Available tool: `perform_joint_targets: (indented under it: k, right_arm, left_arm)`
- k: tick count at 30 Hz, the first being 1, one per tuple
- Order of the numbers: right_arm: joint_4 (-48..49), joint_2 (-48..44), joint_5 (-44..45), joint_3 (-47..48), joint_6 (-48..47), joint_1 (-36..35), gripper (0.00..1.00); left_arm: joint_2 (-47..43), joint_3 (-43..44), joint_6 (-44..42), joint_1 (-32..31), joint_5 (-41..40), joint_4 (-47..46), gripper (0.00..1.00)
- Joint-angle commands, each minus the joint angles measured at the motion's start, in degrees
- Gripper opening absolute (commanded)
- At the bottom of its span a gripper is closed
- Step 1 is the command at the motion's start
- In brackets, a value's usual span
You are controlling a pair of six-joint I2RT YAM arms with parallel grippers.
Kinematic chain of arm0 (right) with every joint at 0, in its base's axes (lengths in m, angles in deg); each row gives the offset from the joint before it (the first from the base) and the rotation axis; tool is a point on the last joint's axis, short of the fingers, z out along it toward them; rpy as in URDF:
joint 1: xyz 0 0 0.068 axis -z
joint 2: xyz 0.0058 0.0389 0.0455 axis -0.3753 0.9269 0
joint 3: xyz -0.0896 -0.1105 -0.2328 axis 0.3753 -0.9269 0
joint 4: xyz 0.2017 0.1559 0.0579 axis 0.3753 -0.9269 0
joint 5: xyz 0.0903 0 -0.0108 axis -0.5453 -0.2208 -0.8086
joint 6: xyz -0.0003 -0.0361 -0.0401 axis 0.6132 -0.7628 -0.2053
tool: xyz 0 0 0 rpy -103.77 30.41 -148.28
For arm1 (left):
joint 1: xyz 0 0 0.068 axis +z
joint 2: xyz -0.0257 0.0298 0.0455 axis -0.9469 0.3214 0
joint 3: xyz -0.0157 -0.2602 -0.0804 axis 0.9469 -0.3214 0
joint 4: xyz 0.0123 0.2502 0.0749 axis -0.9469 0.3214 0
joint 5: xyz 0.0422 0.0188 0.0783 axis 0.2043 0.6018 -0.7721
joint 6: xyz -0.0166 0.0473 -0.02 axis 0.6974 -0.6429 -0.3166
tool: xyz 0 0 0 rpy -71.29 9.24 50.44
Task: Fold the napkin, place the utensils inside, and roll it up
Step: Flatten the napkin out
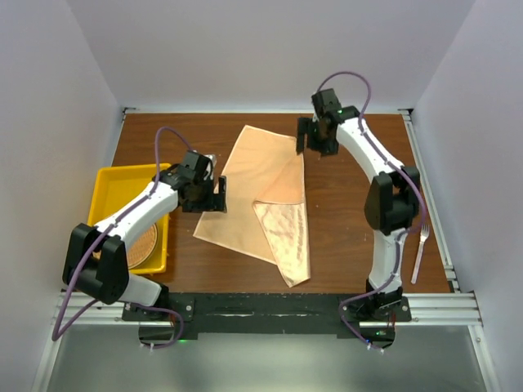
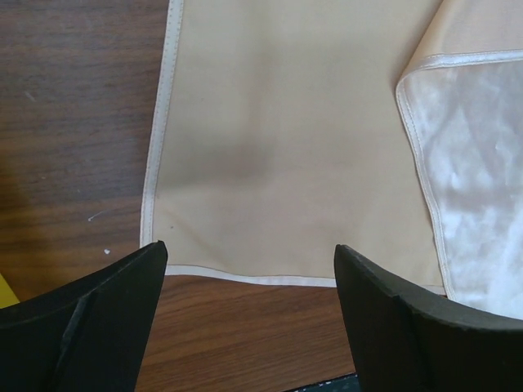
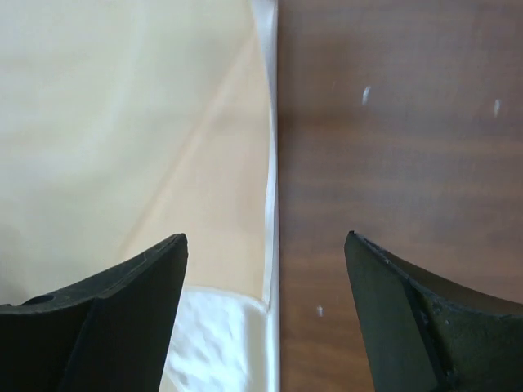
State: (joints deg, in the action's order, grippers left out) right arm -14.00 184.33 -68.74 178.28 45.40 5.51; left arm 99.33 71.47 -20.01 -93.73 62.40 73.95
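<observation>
Mid-table: napkin (image 1: pixel 260 189), peach-orange, flat on the wood, partly folded. Reaches from close to the far edge down toward the near edge. On its right part, a shinier flap (image 1: pixel 288 235) turned over, tip pointing at the near edge. In the left wrist view, napkin (image 2: pixel 286 139) matte with a pale hem, glossy flap (image 2: pixel 482 180) at right, brown table (image 2: pixel 73 106) at left.

Left gripper (image 1: pixel 214 196): hangs over the napkin's left side, toward the left edge of the table. Jaws wide apart, grips nothing. From its wrist camera, left gripper (image 2: pixel 249 327) straddles the hemmed edge, cloth corner just beside the left finger (image 2: pixel 98 327). Cannot tell whether the fingertips touch cloth.

Right gripper (image 1: pixel 304 143): sits at the napkin's right side, up toward the far edge. Jaws apart as well, clamps nothing. In the right wrist view, right gripper (image 3: pixel 265 318) straddles the cloth's straight hem: one finger (image 3: pixel 106 318) over napkin (image 3: pixel 122 122), the other over bare table (image 3: pixel 392 147). Contact with the cloth not clear.

By the right edge, toward the near right corner: fork (image 1: pixel 421 249), silvery, tines toward the far edge, well apart from the napkin and both grippers.

At the left edge, toward the near left corner: yellow tray (image 1: pixel 110 175), round wicker mat (image 1: pixel 145 245) inside, partly under the left arm.
</observation>
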Motion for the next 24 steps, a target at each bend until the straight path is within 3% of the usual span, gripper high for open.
perform_joint_targets:
  k: [1,5,7,8,11,20,24]
  right_arm:
    - [0.6,-13.1,4.2,-17.7,-3.2,-8.4,0.79]
    - [5.7,-18.8,3.3,-30.4,1.7,-9.4,0.68]
    - [7.8,-19.6,2.9,-33.9,2.7,-9.4,0.62]
    - [8.3,-19.6,2.5,-34.5,2.7,-9.5,0.49]
    - [9.2,-18.8,2.3,-35.2,2.9,-9.4,0.33]
    - [11.4,-15.2,-0.7,-36.7,3.6,-6.8,0.32]
    - [11.3,-13.7,-1.9,-35.7,2.7,-6.8,0.23]
  left_arm:
    - [-1.3,-0.3,2.2,0.7,-0.9,-1.8,0.82]
    - [-1.4,-4.4,4.2,0.7,7.4,-7.7,0.59]
    - [-1.2,-5.9,5.7,0.5,9.2,-9.4,0.54]
    - [-0.7,-7.3,5.9,0.5,10.6,-10.8,0.50]
    - [0.1,-8.5,5.9,0.5,11.0,-11.7,0.48]
    - [1.5,-7.3,4.8,0.5,10.8,-11.5,0.48]
    - [2.4,-6.6,4.7,0.5,10.8,-11.5,0.48]
